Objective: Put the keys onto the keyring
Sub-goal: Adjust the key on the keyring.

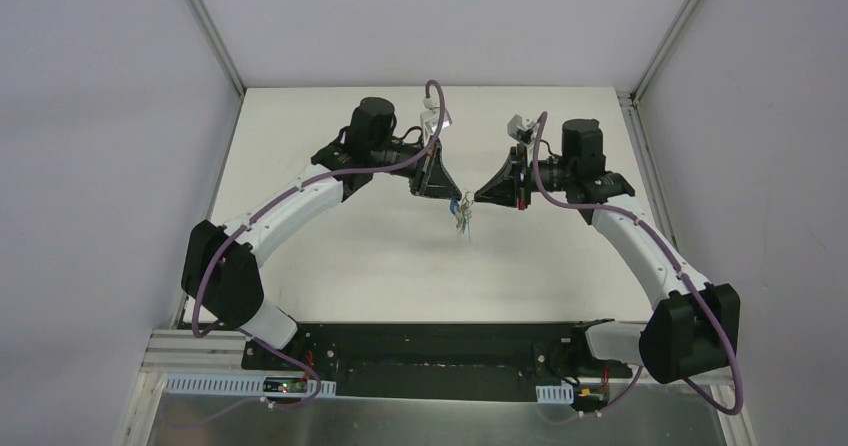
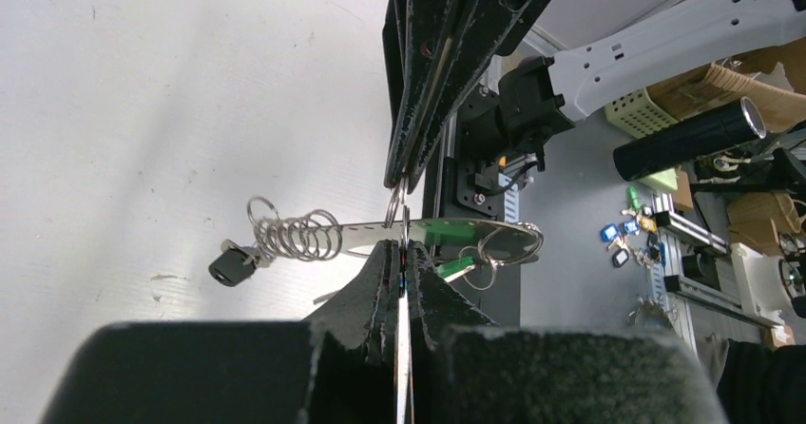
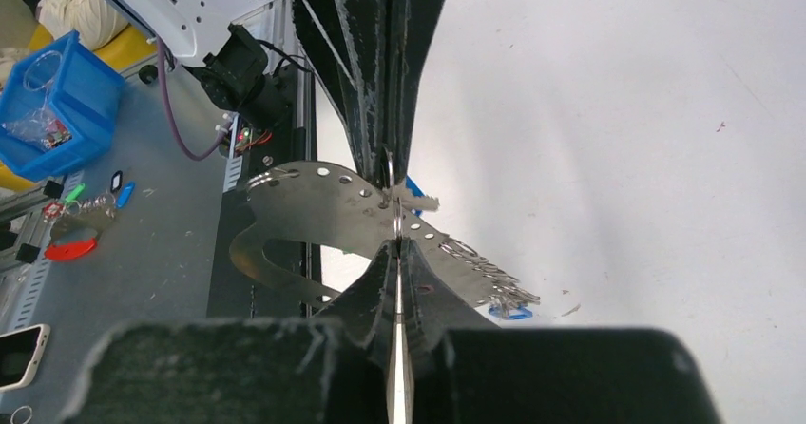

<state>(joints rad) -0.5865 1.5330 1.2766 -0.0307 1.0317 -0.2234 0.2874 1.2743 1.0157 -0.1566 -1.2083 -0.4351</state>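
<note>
Task midway, above the surface (image 1: 330, 256). I see the left jaws and the right jaws both pinched shut, tip to tip, on 1 small ring of the keyring (image 2: 504, 231), held aloft. The green key (image 2: 454, 269) hangs by it, possibly already threaded; the view is too tight to confirm.

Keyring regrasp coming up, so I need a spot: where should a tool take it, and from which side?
Likely the bare perforated stretch of the keyring, away from the linked rings. It is a thin flat band, so pinch across its two faces, coming in over the outer edge; the rings would slip and crowd the tool.
</note>
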